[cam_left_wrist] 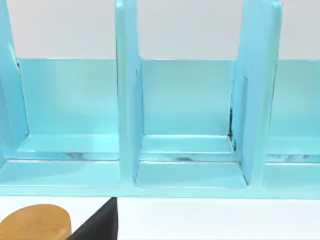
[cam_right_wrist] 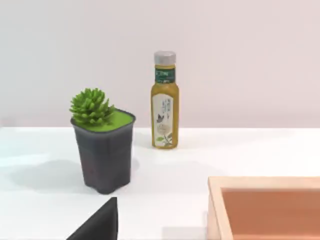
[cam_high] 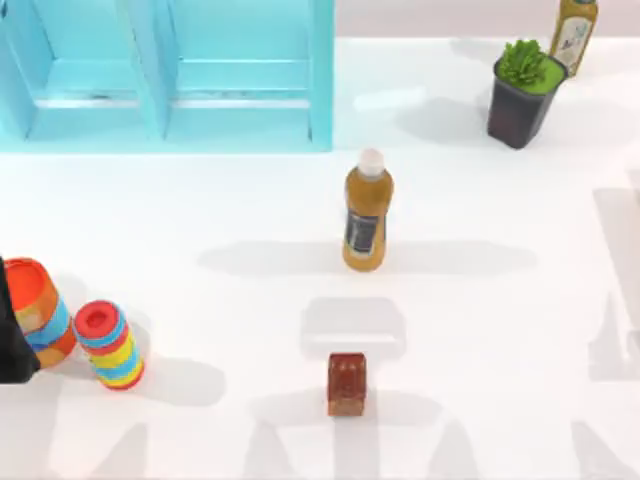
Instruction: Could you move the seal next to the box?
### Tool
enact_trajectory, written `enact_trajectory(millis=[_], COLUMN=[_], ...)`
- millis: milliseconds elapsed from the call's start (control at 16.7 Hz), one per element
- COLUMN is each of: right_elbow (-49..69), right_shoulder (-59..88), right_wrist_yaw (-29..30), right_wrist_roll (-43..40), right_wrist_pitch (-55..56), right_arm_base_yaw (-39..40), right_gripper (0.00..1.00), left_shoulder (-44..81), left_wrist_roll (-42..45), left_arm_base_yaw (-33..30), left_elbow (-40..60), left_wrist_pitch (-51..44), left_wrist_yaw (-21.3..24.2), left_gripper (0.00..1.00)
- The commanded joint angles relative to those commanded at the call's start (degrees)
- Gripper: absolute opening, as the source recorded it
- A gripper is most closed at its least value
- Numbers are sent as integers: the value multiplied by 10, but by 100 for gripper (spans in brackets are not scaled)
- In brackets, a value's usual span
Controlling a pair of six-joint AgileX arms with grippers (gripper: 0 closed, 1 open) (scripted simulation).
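Observation:
The seal (cam_high: pixel 346 383), a small reddish-brown block with a lighter tan base, stands upright near the table's front edge, at the middle. Nothing touches it. The box (cam_right_wrist: pixel 265 207), pale wood with an orange inside, shows one corner close by in the right wrist view. A black part of my left arm (cam_high: pixel 10 335) sits at the table's left edge, far left of the seal. A black wedge of the left gripper's body (cam_left_wrist: pixel 97 224) and one of the right gripper's body (cam_right_wrist: pixel 97 222) show in the wrist views.
An amber bottle (cam_high: pixel 367 212) stands behind the seal. Two striped cylinders (cam_high: pixel 110 345) (cam_high: pixel 38 312) stand at the left. A cyan shelf (cam_high: pixel 165 75) spans the back left. A dark plant pot (cam_high: pixel 523 92) and a second bottle (cam_high: pixel 573 32) stand back right.

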State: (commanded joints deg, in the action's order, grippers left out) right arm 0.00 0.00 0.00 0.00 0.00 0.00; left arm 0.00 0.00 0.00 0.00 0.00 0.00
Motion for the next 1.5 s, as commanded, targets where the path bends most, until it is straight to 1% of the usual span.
enact_trajectory(millis=[120, 240, 360, 540, 720, 1080, 1260, 1500], right_elbow=[0, 18, 60, 166, 306, 605, 738, 887], right_shoulder=[0, 17, 59, 166, 324, 720, 894, 1059], right_wrist_yaw=[0, 0, 0, 2, 6, 10, 8, 4], right_wrist_roll=[0, 15, 48, 119, 203, 367, 431, 491], right_wrist_pitch=[0, -13, -43, -115, -213, -448, -555, -663], right_arm_base_yaw=[0, 17, 55, 136, 230, 399, 455, 498], right_gripper=[100, 100, 100, 100, 100, 100, 100, 100], left_shoulder=[0, 0, 0, 0, 0, 0, 0, 0], left_wrist_roll=[0, 0, 0, 0, 0, 0, 0, 0], left_arm_base_yaw=[0, 0, 0, 0, 0, 0, 0, 0], left_elbow=[0, 0, 0, 0, 0, 0, 0, 0], left_wrist_pitch=[0, 0, 0, 0, 0, 0, 0, 0], left_wrist_yaw=[0, 0, 0, 0, 0, 0, 0, 0], left_gripper=[100, 100, 100, 100, 100, 100, 100, 100])
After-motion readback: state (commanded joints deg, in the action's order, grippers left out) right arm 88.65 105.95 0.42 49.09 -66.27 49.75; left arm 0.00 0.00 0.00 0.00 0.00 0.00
